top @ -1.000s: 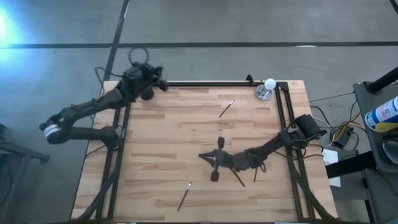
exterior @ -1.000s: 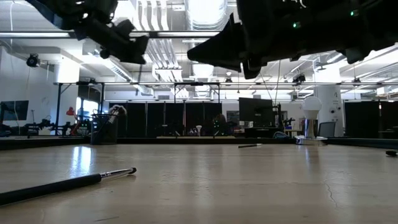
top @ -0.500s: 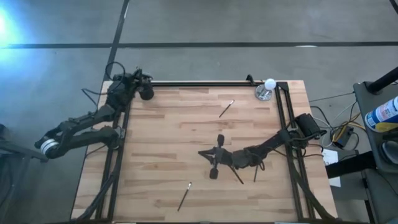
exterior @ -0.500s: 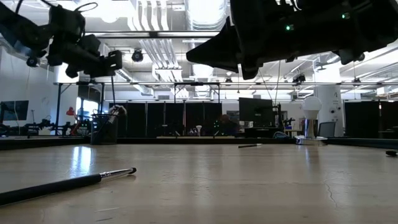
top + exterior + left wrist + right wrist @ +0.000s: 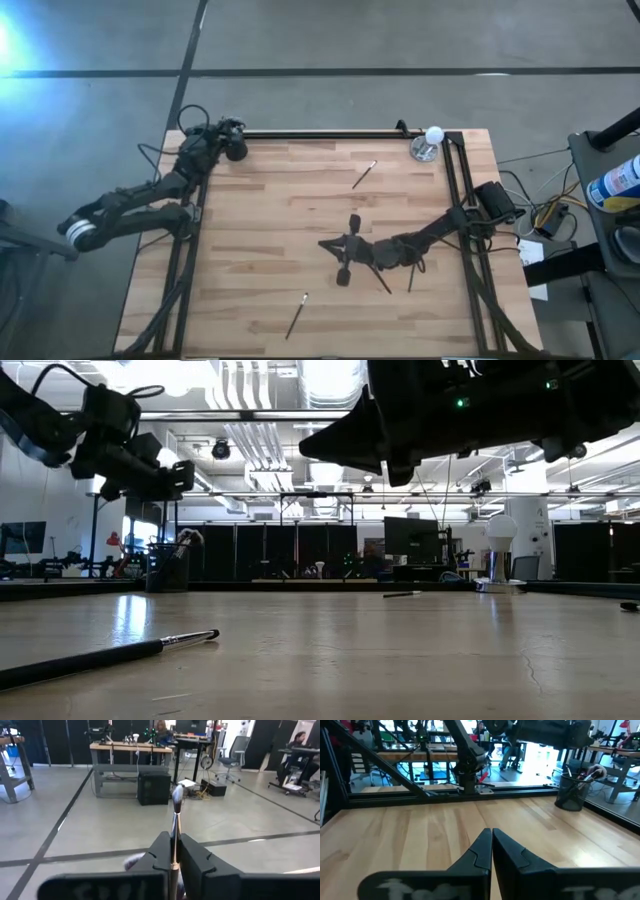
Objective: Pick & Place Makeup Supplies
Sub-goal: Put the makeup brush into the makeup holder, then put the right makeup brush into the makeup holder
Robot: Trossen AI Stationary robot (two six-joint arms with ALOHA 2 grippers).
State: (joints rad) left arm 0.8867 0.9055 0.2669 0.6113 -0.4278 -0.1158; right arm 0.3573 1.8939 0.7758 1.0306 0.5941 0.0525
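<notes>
Step in hand: drop-off at the black mesh cup, which stands at the far left corner of the butcher-block table. Left gripper just above and beside the cup, fingers clamped on held brush, pale fluffy tip pointing away from the wrist. Handle end hidden by the fingers, so cannot tell if it sits over the cup mouth. Cup already has several brushes in it, seen in the right wrist view.

Right gripper well away from the cup, low over mid-table, fingers pressed together and empty.

Loose brushes not yet collected, at least 4:
- brush 1, nearest the cup, beyond the right gripper toward the far edge
- brush 2, by the near edge
- brushes 3 and 4, across the table from the cup, partly under the right arm

Next move, as a judgement: line the held brush up over the cup opening, handle down, then part the fingers. Thin brush and small mouth, so an off-centre drop risks a bounce off the rim. After that, probably brush 1 for the left arm.

Surface: pale wood planks, flat, black frame rail around. White ball on silver base at the far corner opposite the cup.

Room: grey concrete floor with dark lines, workbenches, black partitions, monitors, ceiling ducts and strip lights. A seated person far off in the left wrist view.
</notes>
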